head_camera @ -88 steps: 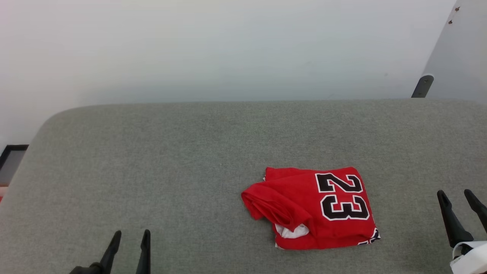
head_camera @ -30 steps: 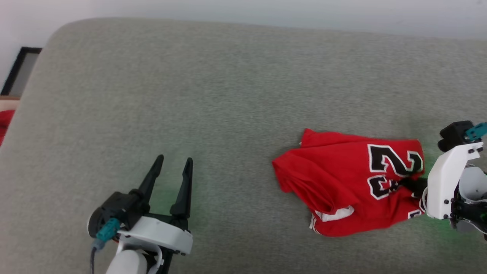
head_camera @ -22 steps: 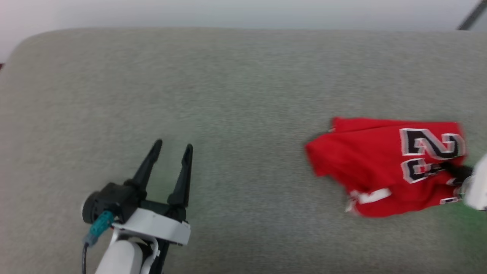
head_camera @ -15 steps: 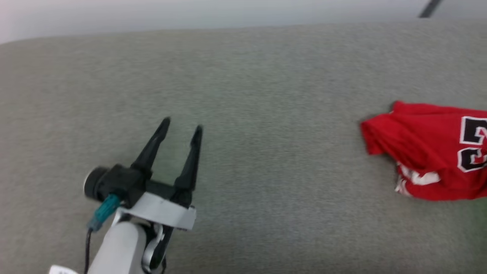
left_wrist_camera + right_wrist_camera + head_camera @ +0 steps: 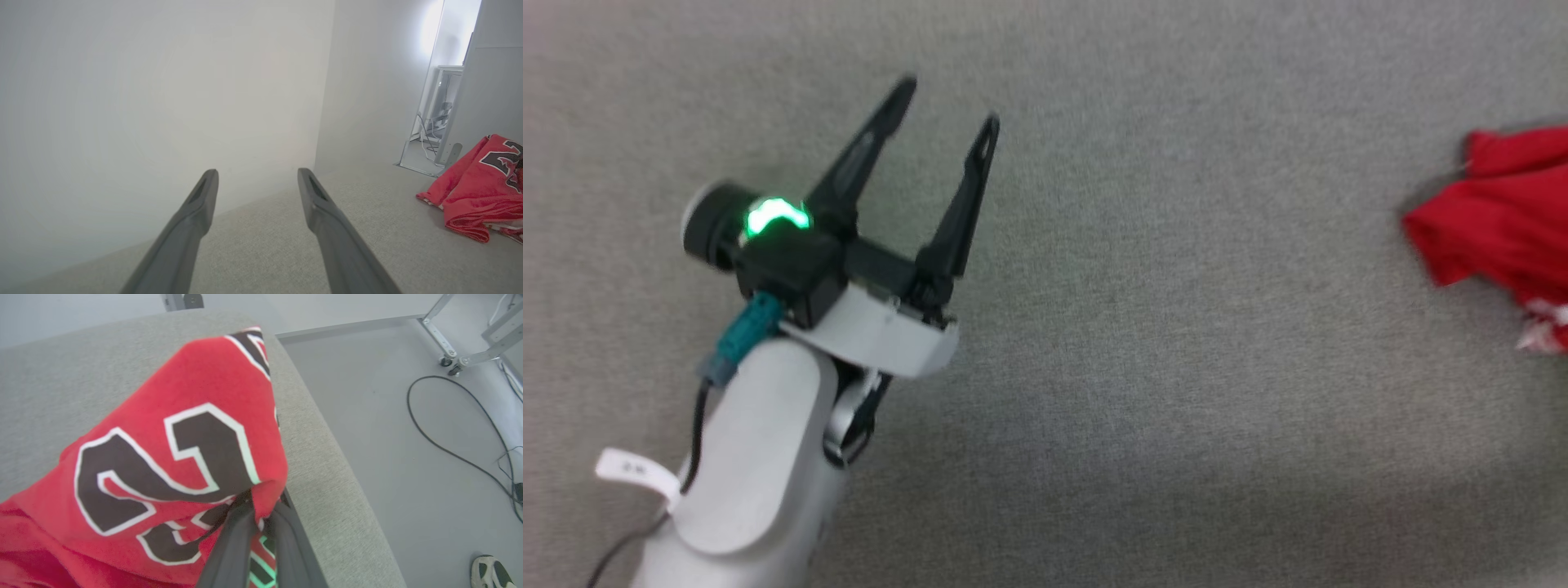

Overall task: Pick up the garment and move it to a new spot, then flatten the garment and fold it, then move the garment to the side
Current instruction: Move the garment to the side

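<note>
The shirt (image 5: 175,457) is soft, light cloth, so it will likely sag and stretch instead of holding a shape, and any layer that is not pinched can slide loose as it travels. It lies bunched near the right end of the grey cushion (image 5: 1176,408), close to that cushion's edge in the right wrist view and at the far right border of the head view. The right gripper (image 5: 263,506) has its two dark fingers closed together on a raised fold just below the black number, with red cloth humped over them. That looks like a fair hold for dragging or lifting. For flattening, I judge a hem, a shoulder seam or a corner would serve better, because those edges pull the cloth open rather than bunching it further. The left gripper (image 5: 948,102) hovers over bare cushion well apart from the shirt, its fingers spread wide with nothing between them. By count there is one shirt, one cushion and two grippers with two fingers each. On the floor beyond the cushion there is one shoe (image 5: 488,571) and one long black cable (image 5: 441,445).
</note>
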Robot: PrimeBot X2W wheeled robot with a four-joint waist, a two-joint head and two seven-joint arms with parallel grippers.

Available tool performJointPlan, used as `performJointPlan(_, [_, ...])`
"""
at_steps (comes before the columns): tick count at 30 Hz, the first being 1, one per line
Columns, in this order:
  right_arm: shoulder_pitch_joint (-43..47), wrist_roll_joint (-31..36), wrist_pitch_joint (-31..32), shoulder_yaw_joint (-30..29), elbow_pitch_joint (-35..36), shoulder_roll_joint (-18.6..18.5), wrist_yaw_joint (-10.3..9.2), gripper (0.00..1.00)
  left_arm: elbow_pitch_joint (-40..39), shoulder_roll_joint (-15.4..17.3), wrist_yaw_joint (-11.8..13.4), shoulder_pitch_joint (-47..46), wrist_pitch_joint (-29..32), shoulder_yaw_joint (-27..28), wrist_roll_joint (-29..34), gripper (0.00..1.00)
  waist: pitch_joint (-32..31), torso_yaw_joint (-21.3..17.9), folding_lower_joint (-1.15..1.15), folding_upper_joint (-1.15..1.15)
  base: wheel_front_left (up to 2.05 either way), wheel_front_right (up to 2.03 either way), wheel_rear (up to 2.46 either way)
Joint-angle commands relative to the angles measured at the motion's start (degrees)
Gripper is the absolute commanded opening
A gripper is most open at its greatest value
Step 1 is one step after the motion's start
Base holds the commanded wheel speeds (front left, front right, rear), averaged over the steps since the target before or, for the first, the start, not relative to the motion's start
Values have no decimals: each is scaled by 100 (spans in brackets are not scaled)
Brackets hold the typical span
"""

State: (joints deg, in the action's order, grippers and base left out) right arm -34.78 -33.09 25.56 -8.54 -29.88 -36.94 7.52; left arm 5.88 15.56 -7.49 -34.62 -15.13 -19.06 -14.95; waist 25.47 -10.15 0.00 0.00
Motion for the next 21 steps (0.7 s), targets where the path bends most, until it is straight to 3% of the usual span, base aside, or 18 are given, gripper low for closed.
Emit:
performJointPlan(1, [-231,105,-83,-91,-183,-28,-7,0,3,28,4,-158,2,-27,8,100,381,-48,0,0,0,0,0])
performJointPlan(9, [-1201,994,-687,-326,-1471,-73,-7,0,1,148,4,-582,2,-108,82,100,777,69,0,0,0,0,0])
performJointPlan(21, [-2038,2052,-1877,-685,-3038,215,-7,0,-19,283,4,-699,3,-99,134,100,1009,118,0,0,0,0,0])
